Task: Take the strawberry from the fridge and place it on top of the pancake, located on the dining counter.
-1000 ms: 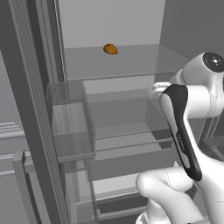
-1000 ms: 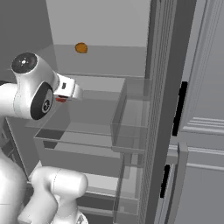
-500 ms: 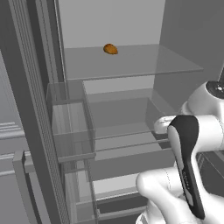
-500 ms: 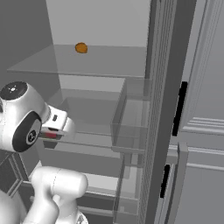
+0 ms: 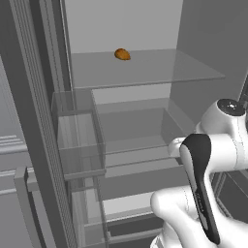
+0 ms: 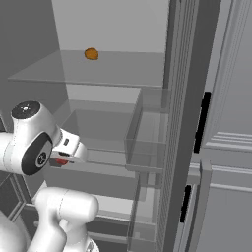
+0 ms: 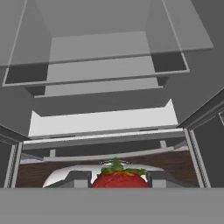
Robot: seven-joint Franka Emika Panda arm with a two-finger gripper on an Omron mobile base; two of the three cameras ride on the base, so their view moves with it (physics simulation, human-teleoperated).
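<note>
— Lower now than a second ago, is it? What has shifted?

— Yes. The arm has dropped from the level of the upper glass shelf (image 5: 145, 68) to roughly the level of the clear drawers below, and it has pulled back out of the fridge (image 6: 182, 98). In the right base view the claw (image 6: 63, 158) sits low at the left, beside the white elbow.

— And the claw itself?

— Narrow, closed on the strawberry (image 7: 116, 178). The hand view shows the red fruit with its green cap wedged between the two dark fingertips (image 7: 78, 179). From the right base view a small spot of red shows at the claw.

— Where does that put the fruit?

— In front of the open fridge, out past the shelf edges, not resting on anything.

— What about the interior?

— Grey walls, a glass shelf up high with an orange-yellow food item (image 5: 122, 54) lying on it near the back, unchanged from before. Beneath it are transparent drawers (image 5: 131, 131) and clear door bins (image 6: 147, 142) on the open door. The hand view looks at the stacked drawers, a white ledge, and a dark brown strip at the bottom.

— Beyond the fridge?

— Lighter grey panelled cabinets with black handles (image 6: 201, 120) to the right.
</note>
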